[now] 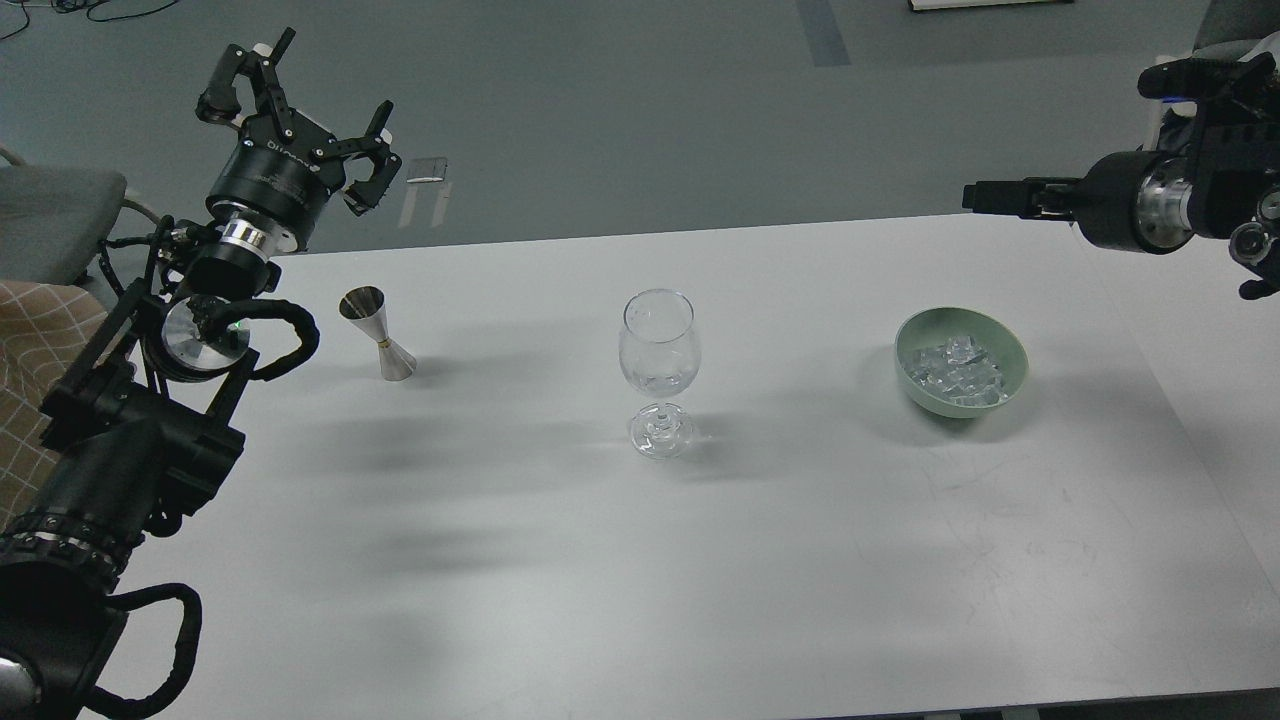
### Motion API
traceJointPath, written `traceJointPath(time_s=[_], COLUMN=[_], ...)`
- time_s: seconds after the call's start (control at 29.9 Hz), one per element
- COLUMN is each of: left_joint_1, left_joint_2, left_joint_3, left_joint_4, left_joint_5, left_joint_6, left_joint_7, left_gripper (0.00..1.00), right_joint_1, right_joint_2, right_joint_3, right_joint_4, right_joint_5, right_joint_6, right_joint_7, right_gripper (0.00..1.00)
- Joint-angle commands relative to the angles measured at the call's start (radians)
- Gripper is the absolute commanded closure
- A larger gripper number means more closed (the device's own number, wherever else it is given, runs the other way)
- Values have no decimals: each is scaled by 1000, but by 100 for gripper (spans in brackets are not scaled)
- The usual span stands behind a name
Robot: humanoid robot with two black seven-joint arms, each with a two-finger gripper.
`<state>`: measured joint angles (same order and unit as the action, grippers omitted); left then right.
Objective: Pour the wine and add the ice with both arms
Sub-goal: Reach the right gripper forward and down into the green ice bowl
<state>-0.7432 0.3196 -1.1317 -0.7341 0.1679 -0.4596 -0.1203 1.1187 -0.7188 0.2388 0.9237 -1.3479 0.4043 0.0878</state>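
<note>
Standing mid-table, wine glass [658, 372] – jigger [378, 334] to its left, ice [955, 366] bowl [1008, 345] to its right. Left gripper [300, 100]: fingers spread, empty. Right gripper [990, 196]: edge-on – spacing can't be told.

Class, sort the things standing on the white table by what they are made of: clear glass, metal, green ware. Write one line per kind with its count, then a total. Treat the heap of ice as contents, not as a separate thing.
Clear glass: 1, the wine glass
Metal: 1, the jigger
Green ware: 1, the bowl holding the ice
Total: 3
</note>
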Motion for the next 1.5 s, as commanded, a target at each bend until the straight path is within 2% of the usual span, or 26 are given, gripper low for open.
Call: traceJointPath(time_s=[0.0, 0.1, 0.3, 0.43, 0.64, 0.74, 0.87, 0.9, 1.07, 1.24, 1.47], left_joint_1=[2, 4, 4, 5, 18, 27, 31, 31, 31, 31, 31], left_joint_2=[-1, -2, -5, -7, -7, -7, -7, -7, -7, -5, -4], left_joint_3=[-2, -2, -2, -3, -3, -5, -7, -7, -5, -7, -7], left_joint_4=[-1, -1, -1, 1, 5, 5, 4, 4, 1, -1, -1], left_joint_5=[-1, -13, -14, -15, -15, -15, -15, -15, -15, -15, -16], left_joint_6=[-8, -10, -13, -10, -2, -13, -13, -13, -14, -14, -14], left_joint_7=[-1, -2, -2, -4, -2, -2, -1, -1, -1, -1, -1], left_gripper=[2, 2, 2, 2, 2, 2, 2, 2, 2, 2, 2], right_joint_1=[-30, -51, -68, -68, -83, -99, -114, -119, -125, -128, -161], right_joint_2=[-2, -2, -1, -2, -14, -27, -34, -34, -27, -27, -22], right_joint_3=[-3, -7, -9, -10, -29, -29, -29, -29, -24, -27, -27], right_joint_4=[10, 27, 49, 72, 106, 118, 125, 125, 127, 116, 115], right_joint_5=[3, 1, 0, -2, -5, -5, -7, -10, -14, -17, -94], right_joint_6=[21, 74, 84, 84, 84, 84, 79, 76, 71, 71, 25], right_joint_7=[0, 0, -2, -7, -19, -19, -8, -5, 73, 66, 18], right_gripper=[1, 0, 0, 5, 37, 45, 51, 52, 50, 45, 49])
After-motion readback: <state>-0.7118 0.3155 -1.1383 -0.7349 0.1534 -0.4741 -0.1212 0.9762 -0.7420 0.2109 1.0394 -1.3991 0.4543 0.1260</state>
